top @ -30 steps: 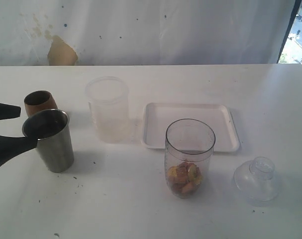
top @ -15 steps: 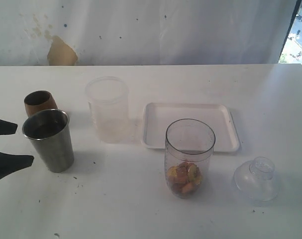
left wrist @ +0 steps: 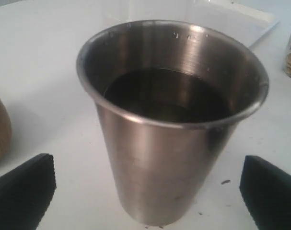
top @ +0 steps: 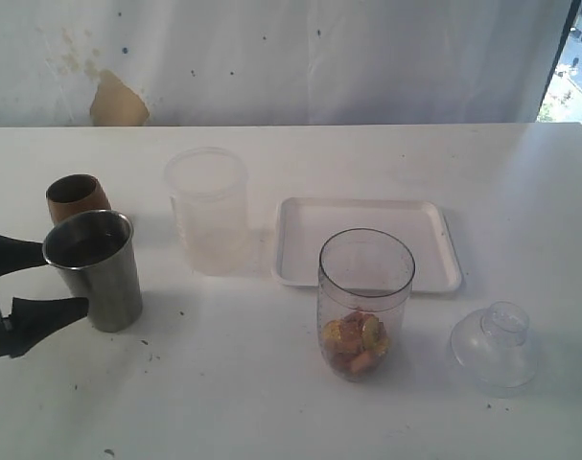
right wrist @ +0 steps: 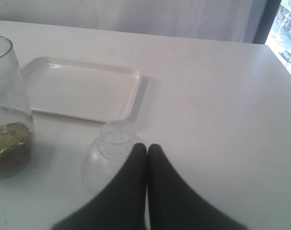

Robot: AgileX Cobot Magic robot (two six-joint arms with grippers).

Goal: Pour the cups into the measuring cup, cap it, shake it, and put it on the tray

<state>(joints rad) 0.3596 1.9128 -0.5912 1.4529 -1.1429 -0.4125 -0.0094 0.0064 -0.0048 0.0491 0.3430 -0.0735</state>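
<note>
Steel's furthest left: the steel cup (top: 97,273) stands upright on the white tabletop (top: 271,412), with the left fingers (top: 46,312) spread wide on either side of it. From the outside camera they look like they might be brushing it. The left wrist camera shows a clear gap on both sides though, so nothing's clamped. The arm behind them is cut off by the picture's edge. There's dark liquid (left wrist: 167,93) in the cup, can't tell what. Just behind it sits the brown cup (top: 77,196), its lower half hidden by the steel one, and I can't really see inside it.

Next over is a frosted tub (top: 207,216), too milky to say if anything's in it. Then the white tray (top: 420,240), lying flat on the tabletop. The measuring cup (top: 365,287) stands just in front of the tray, open-topped, and blocks part of its near rim. Yellow-brown pieces (top: 356,347) lie in the bottom, but I can't make out what they are. The printed marks on the side barely show.

Far right, a clear domed lid (top: 497,347) rests on the tabletop near the tray's corner, apart from the measuring cup. The right fingers (right wrist: 131,187) don't show in the outside view. The right wrist camera has them pressed together with nothing between them, right by the lid and covering part of it.
</note>
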